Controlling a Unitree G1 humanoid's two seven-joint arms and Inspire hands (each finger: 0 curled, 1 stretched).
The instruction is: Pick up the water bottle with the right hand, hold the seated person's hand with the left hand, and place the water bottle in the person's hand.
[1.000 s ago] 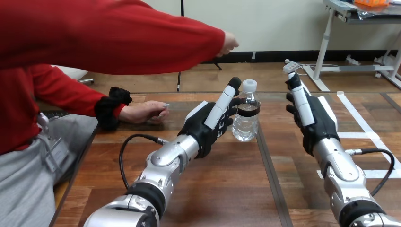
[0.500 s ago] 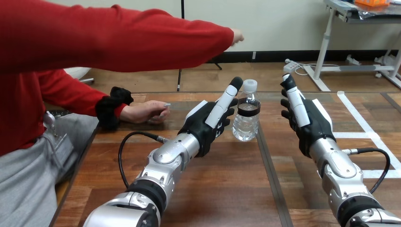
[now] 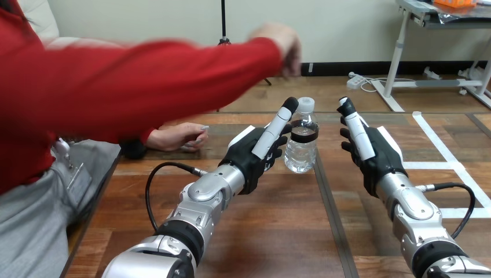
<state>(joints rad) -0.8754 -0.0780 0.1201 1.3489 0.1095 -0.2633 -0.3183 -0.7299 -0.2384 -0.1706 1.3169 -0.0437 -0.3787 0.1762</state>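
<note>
A small clear water bottle (image 3: 301, 143) with a white cap and a dark label band stands upright on the wooden table (image 3: 272, 231). My left hand (image 3: 257, 150) is open just left of the bottle, fingers straight and close to it. To the bottle's right my right hand (image 3: 367, 147) is open too, a short gap away. One hand of the person (image 3: 176, 138) rests on the table at the left. The person's other hand (image 3: 286, 46) reaches out in the air above and behind the bottle.
The person's red-sleeved arm (image 3: 145, 87) stretches across the upper left, over the table. White tape lines (image 3: 440, 156) mark the table at the right. A dark seam (image 3: 327, 214) runs down the table in front of the bottle.
My right hand has moved left, closer to the bottle. The person's raised arm has swung lower and nearer, its hand now above the bottle. My left hand has hardly moved.
</note>
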